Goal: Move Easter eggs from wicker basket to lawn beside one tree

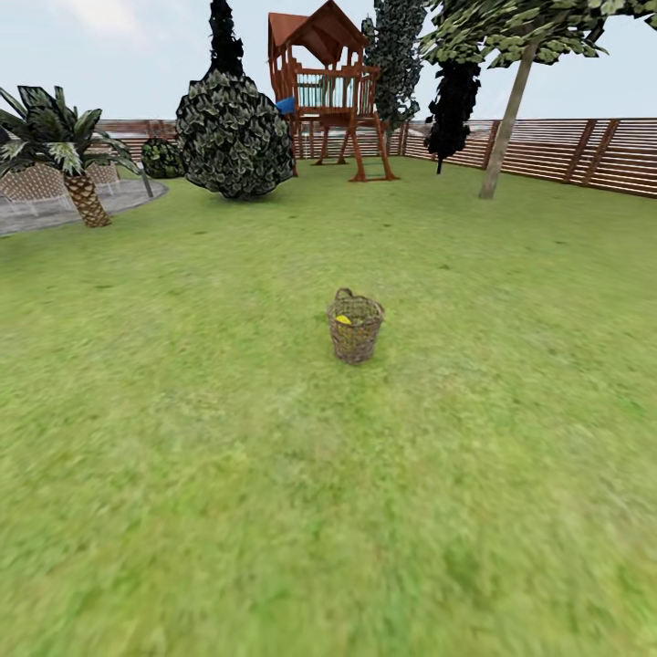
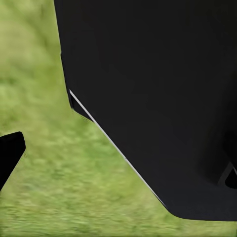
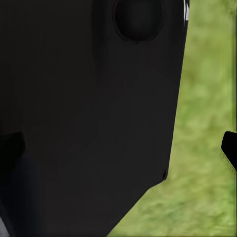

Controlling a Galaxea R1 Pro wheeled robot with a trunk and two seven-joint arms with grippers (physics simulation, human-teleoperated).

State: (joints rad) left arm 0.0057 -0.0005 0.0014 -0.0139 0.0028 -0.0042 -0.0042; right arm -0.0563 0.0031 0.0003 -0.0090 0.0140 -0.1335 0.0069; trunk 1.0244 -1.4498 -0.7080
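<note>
From the head camera I have the small round brown open-weave wicker basket (image 1: 355, 327) standing upright on the broad mottled green lawn (image 1: 182, 456), ahead of me and a touch right of centre, with a sliver of yellow egg (image 1: 343, 319) showing over its rim; I cannot tell how many eggs lie in there. The pale, leaning, bare-trunked tree (image 1: 507, 123) stands well apart from the basket, over by the brown slatted wooden fence (image 1: 584, 151). Both wrist cameras look onto dark robot bodywork with grass beyond, and only a black tip sits at the edge of each, so I cannot tell whether either set of jaws is wide or narrow. My worry is the approach: roll in too far and the base could knock the light basket over and scatter the eggs. The basket is deep, too, so a careless reach might catch the rim and tip it.
</note>
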